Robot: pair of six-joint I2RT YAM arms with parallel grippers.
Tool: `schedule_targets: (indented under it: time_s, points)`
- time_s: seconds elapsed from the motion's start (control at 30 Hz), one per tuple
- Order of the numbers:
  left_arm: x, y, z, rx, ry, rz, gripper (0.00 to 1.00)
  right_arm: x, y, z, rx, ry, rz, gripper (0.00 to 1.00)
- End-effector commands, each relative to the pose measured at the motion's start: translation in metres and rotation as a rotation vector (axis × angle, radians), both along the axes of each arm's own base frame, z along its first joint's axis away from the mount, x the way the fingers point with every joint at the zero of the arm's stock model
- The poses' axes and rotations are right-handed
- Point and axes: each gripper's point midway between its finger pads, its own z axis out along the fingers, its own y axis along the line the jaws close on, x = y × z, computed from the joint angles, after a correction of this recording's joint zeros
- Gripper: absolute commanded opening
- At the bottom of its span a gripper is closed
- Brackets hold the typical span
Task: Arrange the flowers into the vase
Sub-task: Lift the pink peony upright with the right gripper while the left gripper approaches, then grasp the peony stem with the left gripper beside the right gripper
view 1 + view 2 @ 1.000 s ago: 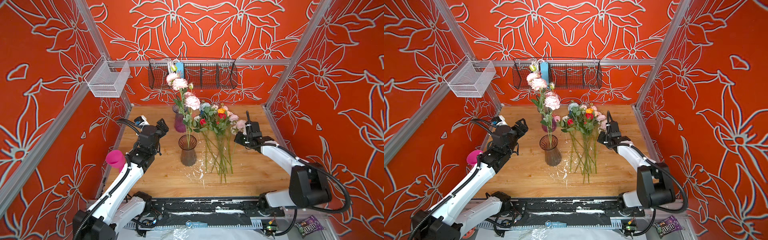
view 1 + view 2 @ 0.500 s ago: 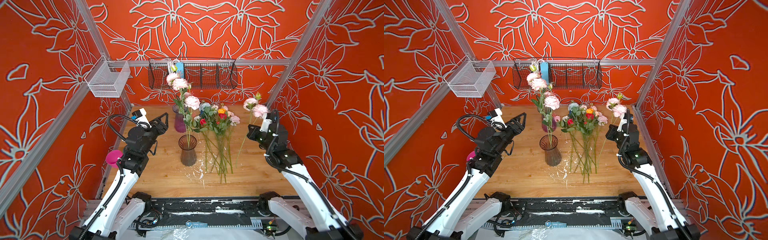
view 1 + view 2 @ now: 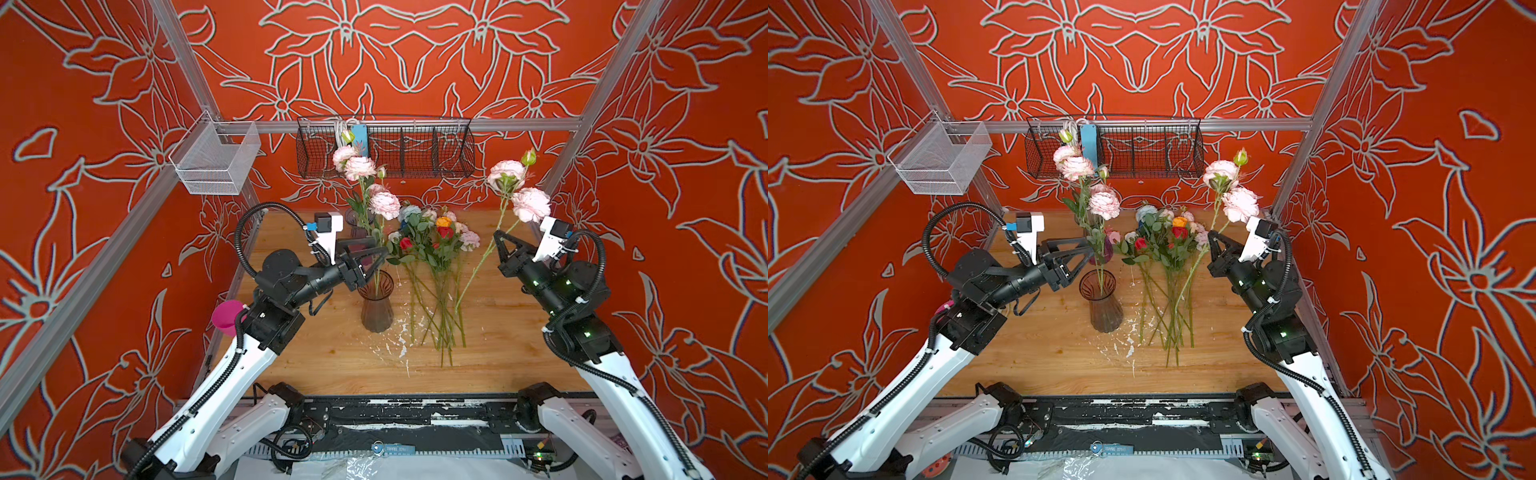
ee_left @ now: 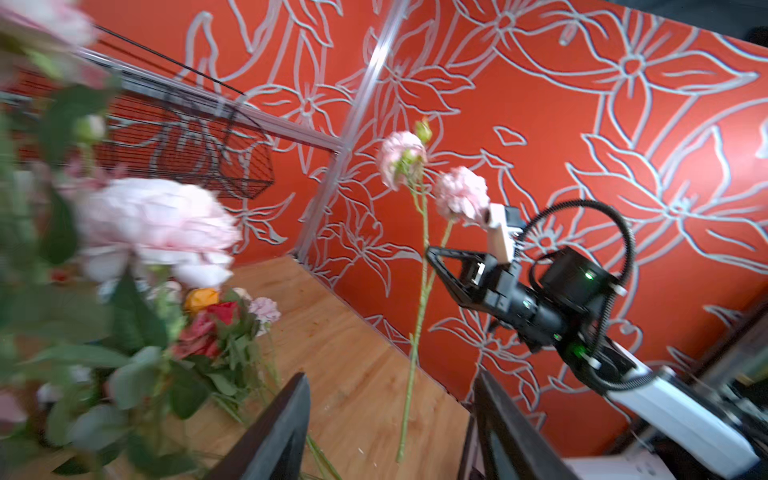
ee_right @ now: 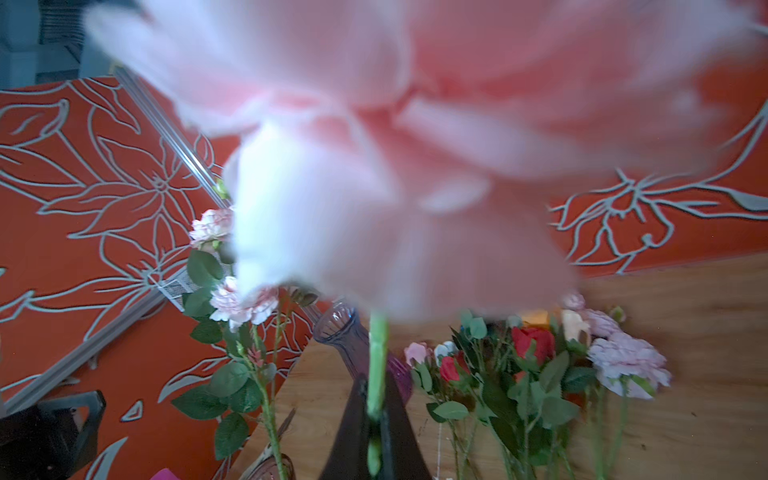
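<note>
A dark ribbed glass vase stands mid-table with a tall pink peony spray in it. My left gripper is open just above the vase rim, close beside that spray's stem, and holds nothing. My right gripper is shut on the stem of a second pink peony spray, held up in the air at the right. The other flowers lie in a pile on the table.
A purple vase stands behind the glass one. A black wire basket hangs on the back wall and a white mesh basket on the left rail. A pink cup sits at the table's left edge.
The right arm has lifted the peony spray off the pile, up and to the right. The left gripper has swung in towards the stem in the vase, with its jaws a little narrower.
</note>
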Motion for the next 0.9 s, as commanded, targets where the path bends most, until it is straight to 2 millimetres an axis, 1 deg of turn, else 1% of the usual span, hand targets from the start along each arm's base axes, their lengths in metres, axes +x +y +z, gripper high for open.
schedule_targets:
  time_s: [0.0, 0.1, 0.13, 0.2, 0.33, 0.4, 0.57, 0.7, 0.87]
  points:
    - [-0.019, -0.024, -0.004, 0.062, -0.039, -0.152, 0.63, -0.015, 0.025, 0.046, 0.070, -0.121, 0.109, 0.04]
    - [-0.030, -0.038, -0.011, 0.079, -0.035, -0.222, 0.63, -0.025, 0.057, 0.059, 0.057, -0.151, 0.206, 0.04]
    - [-0.025, -0.046, -0.021, 0.093, -0.007, -0.234, 0.63, -0.028, 0.067, 0.061, 0.062, -0.154, 0.243, 0.04]
    - [-0.024, -0.051, -0.025, 0.097, 0.006, -0.249, 0.64, -0.032, 0.082, 0.066, 0.084, -0.165, 0.299, 0.04]
    - [-0.023, -0.055, -0.029, 0.075, 0.031, -0.258, 0.63, -0.038, 0.112, 0.064, 0.100, -0.161, 0.393, 0.04]
    - [-0.022, -0.057, -0.032, 0.074, 0.037, -0.262, 0.63, -0.040, 0.123, 0.063, 0.103, -0.164, 0.426, 0.04]
    - [-0.022, -0.063, -0.038, 0.082, 0.059, -0.285, 0.62, -0.041, 0.146, 0.058, 0.116, -0.163, 0.488, 0.04]
    - [-0.023, -0.065, -0.042, 0.111, 0.049, -0.276, 0.60, -0.045, 0.157, 0.062, 0.128, -0.175, 0.520, 0.04]
    - [-0.018, -0.065, -0.046, 0.130, 0.058, -0.236, 0.55, -0.053, 0.169, 0.069, 0.135, -0.177, 0.575, 0.04]
